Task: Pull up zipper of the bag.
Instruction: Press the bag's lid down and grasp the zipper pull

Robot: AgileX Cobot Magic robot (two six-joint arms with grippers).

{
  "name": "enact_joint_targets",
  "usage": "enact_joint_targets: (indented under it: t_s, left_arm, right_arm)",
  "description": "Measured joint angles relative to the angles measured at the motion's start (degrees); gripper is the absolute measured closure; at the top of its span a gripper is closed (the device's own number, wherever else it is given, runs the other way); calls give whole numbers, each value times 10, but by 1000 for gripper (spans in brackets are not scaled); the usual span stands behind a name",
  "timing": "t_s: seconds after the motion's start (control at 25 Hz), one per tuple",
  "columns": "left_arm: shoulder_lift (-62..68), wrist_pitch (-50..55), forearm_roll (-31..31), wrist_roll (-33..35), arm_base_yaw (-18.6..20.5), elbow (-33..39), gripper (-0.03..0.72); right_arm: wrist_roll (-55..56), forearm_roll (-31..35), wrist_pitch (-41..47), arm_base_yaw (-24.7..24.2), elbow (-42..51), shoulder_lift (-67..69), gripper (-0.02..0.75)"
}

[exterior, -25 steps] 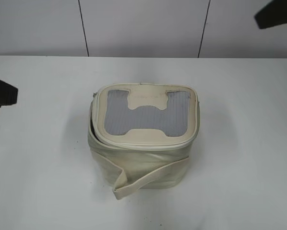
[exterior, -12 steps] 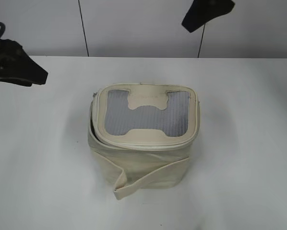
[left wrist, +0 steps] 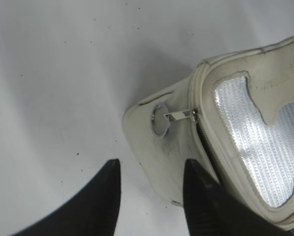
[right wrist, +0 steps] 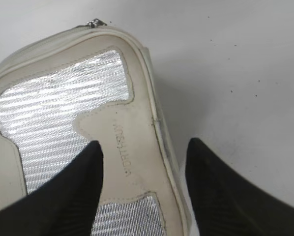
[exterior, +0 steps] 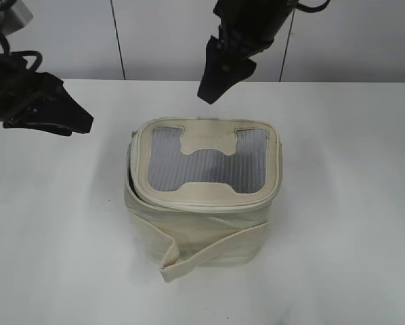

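The cream bag (exterior: 202, 223) stands upright mid-table, its lid (exterior: 206, 166) showing grey mesh and an H-shaped patch. The zipper (left wrist: 192, 114) runs round the lid rim; one slider with a silver ring pull (left wrist: 161, 120) sits at a corner, with a dark open gap (left wrist: 206, 142) below it. This slider shows at the lid's back left corner. My left gripper (exterior: 87, 125) (left wrist: 151, 167) hangs open left of the bag, apart from the ring pull. My right gripper (exterior: 206, 95) (right wrist: 144, 147) is open above the lid's back edge, holding nothing.
The bag's cream strap (exterior: 189, 257) droops loose across the front, ending near the table. White tabletop (exterior: 351, 203) surrounds the bag on all sides. A pale wall with dark vertical seams (exterior: 118, 40) stands behind the table.
Both arms moved in toward the bag: the left from the frame's left edge rightward, the right from the upper right corner to above the lid's back edge. The bag has not moved.
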Motion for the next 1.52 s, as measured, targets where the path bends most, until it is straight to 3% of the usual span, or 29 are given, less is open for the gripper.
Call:
enact_joint_targets:
  t_s: [0.44, 1.08, 1.52]
  left_arm:
    - [28, -12, -2, 1, -14, -1, 360]
    - [35, -4, -5, 1, -14, -1, 360]
    - [35, 20, -8, 10, -33, -1, 360]
  right_arm:
    - [-12, 67, -2, 5, -15, 60, 303]
    - [-15, 75, -10, 5, -18, 91, 305]
    - [-15, 76, -14, 5, -19, 109, 405]
